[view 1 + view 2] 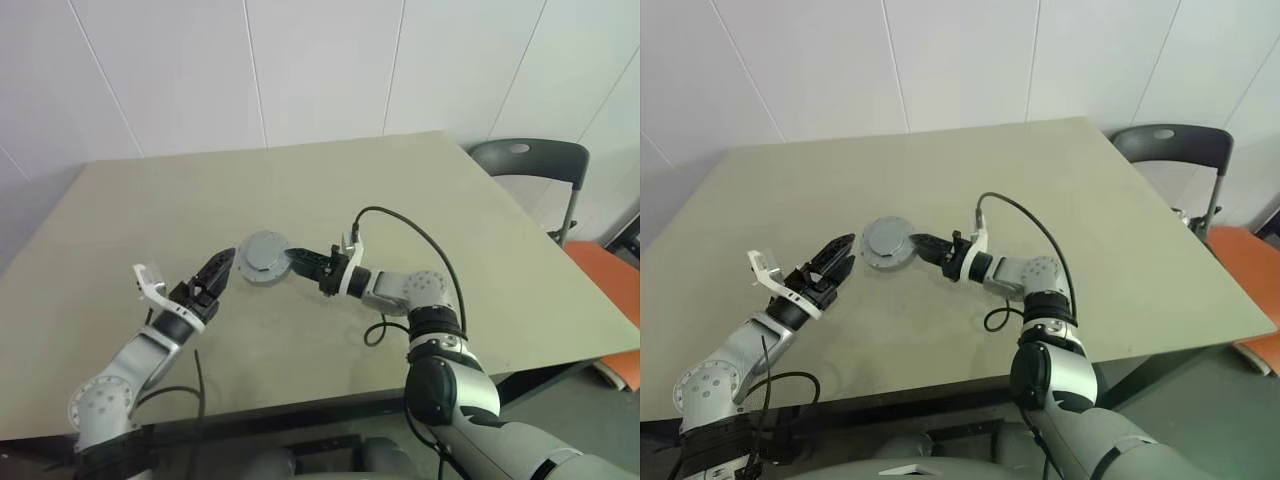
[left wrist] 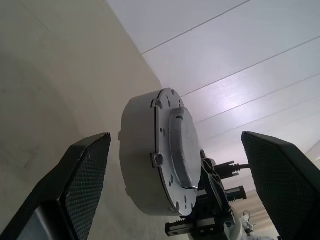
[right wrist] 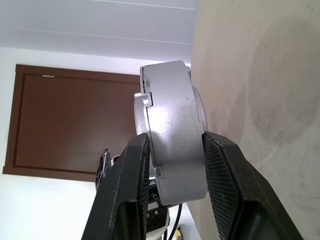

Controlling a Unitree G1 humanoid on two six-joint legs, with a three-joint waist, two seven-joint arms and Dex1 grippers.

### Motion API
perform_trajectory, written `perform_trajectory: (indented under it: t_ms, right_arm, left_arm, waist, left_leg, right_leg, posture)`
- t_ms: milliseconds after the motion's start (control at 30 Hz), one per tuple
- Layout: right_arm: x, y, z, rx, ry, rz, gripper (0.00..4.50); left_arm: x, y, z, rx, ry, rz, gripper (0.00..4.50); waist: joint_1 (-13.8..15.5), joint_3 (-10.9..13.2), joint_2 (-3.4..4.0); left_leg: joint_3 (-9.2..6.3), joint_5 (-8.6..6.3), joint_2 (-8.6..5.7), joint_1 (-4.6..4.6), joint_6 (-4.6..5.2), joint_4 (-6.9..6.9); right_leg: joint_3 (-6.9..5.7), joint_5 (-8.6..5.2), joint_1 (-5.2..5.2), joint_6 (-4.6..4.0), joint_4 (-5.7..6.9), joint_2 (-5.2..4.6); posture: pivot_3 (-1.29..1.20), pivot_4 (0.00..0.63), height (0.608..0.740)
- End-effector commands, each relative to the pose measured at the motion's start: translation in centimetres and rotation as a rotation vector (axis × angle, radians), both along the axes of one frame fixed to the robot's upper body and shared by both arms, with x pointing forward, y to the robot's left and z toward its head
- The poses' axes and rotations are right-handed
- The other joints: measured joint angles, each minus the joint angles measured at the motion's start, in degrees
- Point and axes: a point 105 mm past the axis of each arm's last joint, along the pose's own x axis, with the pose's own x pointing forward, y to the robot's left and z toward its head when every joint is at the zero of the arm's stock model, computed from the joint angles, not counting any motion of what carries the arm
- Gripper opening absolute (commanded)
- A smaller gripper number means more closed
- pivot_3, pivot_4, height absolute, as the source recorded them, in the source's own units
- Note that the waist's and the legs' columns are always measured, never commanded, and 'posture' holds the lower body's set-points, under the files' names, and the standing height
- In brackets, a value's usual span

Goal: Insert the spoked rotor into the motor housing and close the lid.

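The motor housing is a round grey drum, held flat just above the table near its middle. The lid sits flush on one face of it, so the inside is hidden. The spoked rotor is hidden. My right gripper comes in from the right and is shut on the housing. Its two fingers pinch the drum across its thickness. My left gripper hovers just left of the housing, apart from it and open. Its wide-spread fingers frame the drum's side.
The beige table runs back to a white panelled wall. A black cable loops over my right forearm. A dark chair stands off the table's far right corner, and something orange lies past the right edge.
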Motion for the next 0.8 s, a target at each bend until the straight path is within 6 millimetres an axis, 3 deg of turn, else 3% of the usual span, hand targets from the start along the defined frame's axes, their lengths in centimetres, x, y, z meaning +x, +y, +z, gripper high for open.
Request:
perform_trajectory:
  t_ms: [33, 267, 800]
  right_arm:
    - [0.4, 1.2, 3.2, 0.08, -0.089, 0.029, 1.34]
    - [0.2, 1.4, 3.0, 0.064, -0.092, 0.042, 1.34]
    - [-0.3, 1.8, 2.9, 0.063, -0.095, 0.063, 1.34]
  left_arm:
    - [-0.1, -0.9, 1.5, -0.029, -0.042, -0.047, 4.48]
    - [0.0, -1.7, 1.2, -0.008, -0.002, -0.082, 4.48]
    - [-0.2, 0.5, -1.7, 0.04, 0.067, 0.004, 4.48]
  waist:
    - [0.01, 0.0, 0.0]
    - [-0.01, 0.0, 0.0]
    - [-0.03, 0.0, 0.01]
  left_leg:
    - [0.01, 0.0, 0.0, 0.0, 0.0, 0.0]
    - [0.03, 0.0, 0.0, 0.0, 0.0, -0.01]
    - [0.1, 0.0, 0.0, 0.0, 0.0, -0.03]
  right_leg:
    - [0.0, 0.0, 0.0, 0.0, 0.0, 0.0]
    - [0.03, 0.0, -0.02, -0.01, 0.01, 0.01]
    - [0.07, 0.0, -0.05, -0.01, 0.01, 0.0]
  posture:
    - [0.0, 0.0, 0.74]
    - [0.0, 0.0, 0.74]
    - [0.0, 0.0, 0.74]
